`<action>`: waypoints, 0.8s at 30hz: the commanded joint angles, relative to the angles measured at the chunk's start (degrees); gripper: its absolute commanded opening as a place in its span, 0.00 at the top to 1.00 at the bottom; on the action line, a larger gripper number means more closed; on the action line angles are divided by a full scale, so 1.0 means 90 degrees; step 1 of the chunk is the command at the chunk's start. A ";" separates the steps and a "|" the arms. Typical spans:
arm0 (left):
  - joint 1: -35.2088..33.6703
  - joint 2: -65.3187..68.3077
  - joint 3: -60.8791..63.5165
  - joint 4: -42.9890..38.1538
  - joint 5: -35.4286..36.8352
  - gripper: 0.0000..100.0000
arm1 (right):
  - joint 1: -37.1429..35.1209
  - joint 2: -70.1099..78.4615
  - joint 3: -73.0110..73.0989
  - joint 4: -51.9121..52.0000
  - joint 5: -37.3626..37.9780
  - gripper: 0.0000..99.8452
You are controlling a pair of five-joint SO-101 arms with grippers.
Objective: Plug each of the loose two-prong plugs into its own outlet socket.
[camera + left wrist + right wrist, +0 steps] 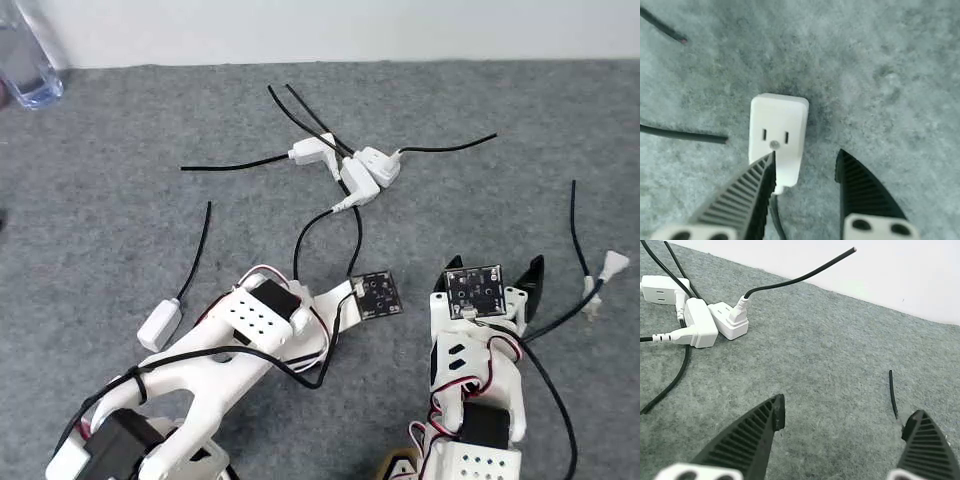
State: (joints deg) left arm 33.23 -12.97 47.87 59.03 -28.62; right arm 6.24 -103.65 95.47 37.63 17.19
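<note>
A white outlet socket [777, 135] lies face up on the grey carpet, just ahead of my open left gripper [805, 159]; one fingertip [767, 167] overlaps its near edge. My right gripper [497, 262] stands wide open over bare carpet, holding nothing [848, 410]. A loose white plug [611, 265] on a black cord lies to its right. Farther back sits a cluster of white sockets [358, 180]: each of the three has a plug [739, 311] in it.
Another white socket block [160, 323] with a black cord lies left of the left arm [250, 330]. Loose black cords [230, 164] trail across the carpet. A clear bottle [25, 60] stands at the back left by the white wall.
</note>
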 commanded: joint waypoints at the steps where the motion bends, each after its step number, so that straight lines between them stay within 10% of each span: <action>1: -0.0215 -0.0176 0.0073 -0.0459 0.0010 0.82 | -0.0044 -0.0044 0.0107 -0.0073 -0.0029 0.63; 24: -0.0440 0.1748 -0.1656 0.0469 -0.0557 0.82 | -0.0044 -0.0044 0.0107 -0.0073 -0.0029 0.63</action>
State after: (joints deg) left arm 30.24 2.42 36.44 61.58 -31.60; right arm 6.24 -103.65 95.47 37.63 17.19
